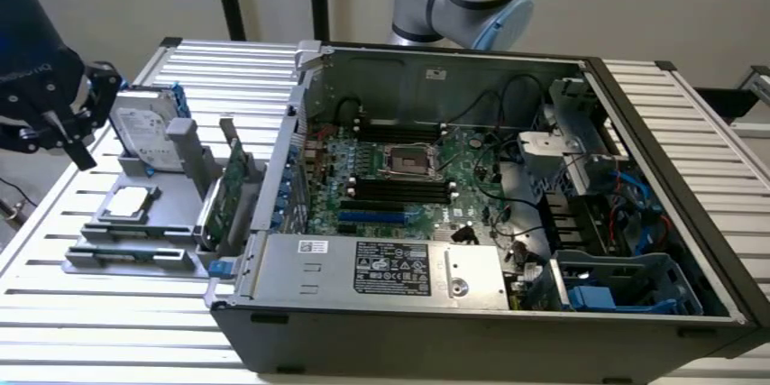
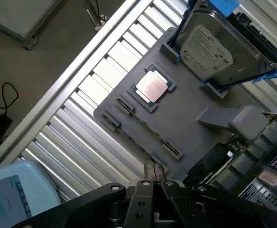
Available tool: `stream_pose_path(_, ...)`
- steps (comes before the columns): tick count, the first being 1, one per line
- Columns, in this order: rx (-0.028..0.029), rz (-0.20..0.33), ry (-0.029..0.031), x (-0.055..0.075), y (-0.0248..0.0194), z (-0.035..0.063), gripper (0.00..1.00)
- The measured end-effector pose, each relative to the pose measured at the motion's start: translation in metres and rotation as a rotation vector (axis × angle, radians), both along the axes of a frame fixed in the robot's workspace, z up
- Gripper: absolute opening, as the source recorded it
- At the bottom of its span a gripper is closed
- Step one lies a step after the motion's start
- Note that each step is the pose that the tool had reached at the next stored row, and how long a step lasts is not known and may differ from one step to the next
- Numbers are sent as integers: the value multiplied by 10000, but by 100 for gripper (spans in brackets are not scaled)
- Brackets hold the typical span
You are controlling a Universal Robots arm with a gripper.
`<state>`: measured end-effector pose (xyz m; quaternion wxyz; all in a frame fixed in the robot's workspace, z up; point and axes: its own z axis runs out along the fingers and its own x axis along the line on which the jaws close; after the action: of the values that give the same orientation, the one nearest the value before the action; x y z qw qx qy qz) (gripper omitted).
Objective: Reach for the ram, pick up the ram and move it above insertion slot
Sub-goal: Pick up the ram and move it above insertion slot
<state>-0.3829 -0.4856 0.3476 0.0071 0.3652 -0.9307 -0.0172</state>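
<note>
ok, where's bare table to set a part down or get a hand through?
Free: table slats in front of the grey tray, at the exterior view's lower left, and the strip past the open case on that view's right. Crowded: the tray, with hard drive, CPU, card and the hand close above; case interior is packed with cables.

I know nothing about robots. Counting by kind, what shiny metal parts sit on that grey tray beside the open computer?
Hard drive: 1
Processor chip: 1
Total: 2
</note>
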Motion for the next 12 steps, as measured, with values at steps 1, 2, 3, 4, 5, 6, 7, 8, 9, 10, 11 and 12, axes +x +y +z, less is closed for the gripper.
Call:
stream_pose_path(1,0,184,0,0,0,-1,11)
stream_pose_path(2,0,366,0,0,0,-3,11)
stream_pose_path(3,0,545,0,0,0,-5,11)
stream_pose_path(4,0,735,-1,0,0,-7,11)
stream_pose_path(5,0,917,-1,0,0,-9,11)
stream_pose_path(6,0,1095,-1,0,0,-11,11)
stream_pose_path(7,0,1276,0,0,0,-12,11)
stream_pose_path(8,0,1455,0,1,0,-14,11)
stream_pose_path(9,0,1634,0,0,0,-16,11)
stream_pose_path(10,0,1825,0,0,0,-18,11)
stream_pose_path(11,0,2010,0,0,0,-20,11)
stream_pose_path(12,0,2191,-1,0,0,-22,11)
